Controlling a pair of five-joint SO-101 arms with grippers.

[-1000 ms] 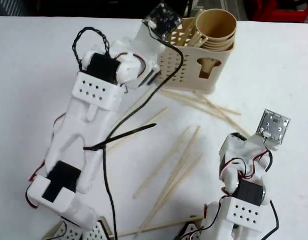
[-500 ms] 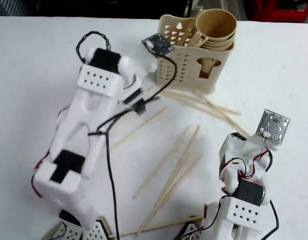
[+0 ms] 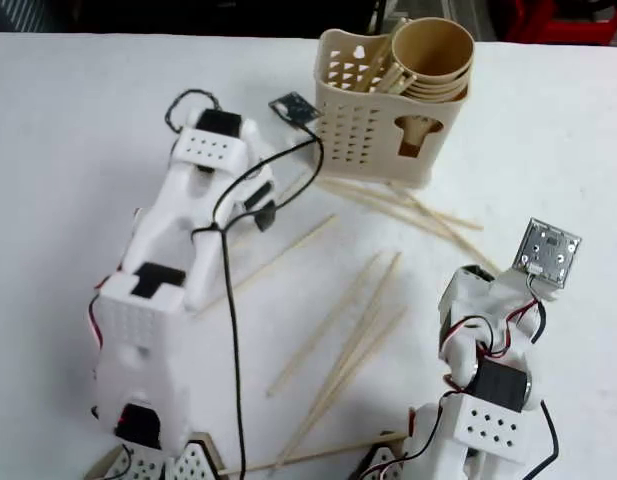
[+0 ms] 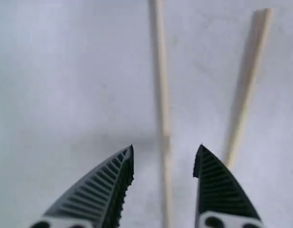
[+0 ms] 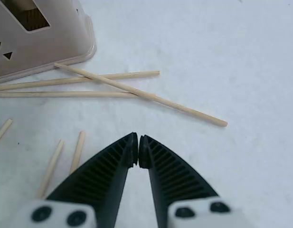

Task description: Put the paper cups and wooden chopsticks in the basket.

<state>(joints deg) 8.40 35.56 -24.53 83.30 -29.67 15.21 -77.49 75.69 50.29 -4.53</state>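
Observation:
A beige basket (image 3: 373, 125) at the back of the table holds stacked paper cups (image 3: 433, 50) and some chopsticks (image 3: 385, 68). Several wooden chopsticks (image 3: 338, 315) lie loose on the white table. My left gripper (image 4: 164, 161) is open just above the table, pointing down. One chopstick (image 4: 160, 95) runs between its fingers and another (image 4: 248, 85) lies just outside one finger. In the high view the left gripper (image 3: 262, 206) sits left of the basket. My right gripper (image 5: 138, 145) is shut and empty, near crossed chopsticks (image 5: 137, 92) beside the basket's corner (image 5: 46, 38).
The right arm (image 3: 488, 340) stands at the front right with loose chopsticks to its left. A black cable (image 3: 233, 300) trails along the left arm. One chopstick (image 3: 318, 455) lies at the table's front edge between the arm bases.
The left arm has drawn back from the basket's rim and dropped toward the table, over the loose chopsticks. The right arm has stayed still.

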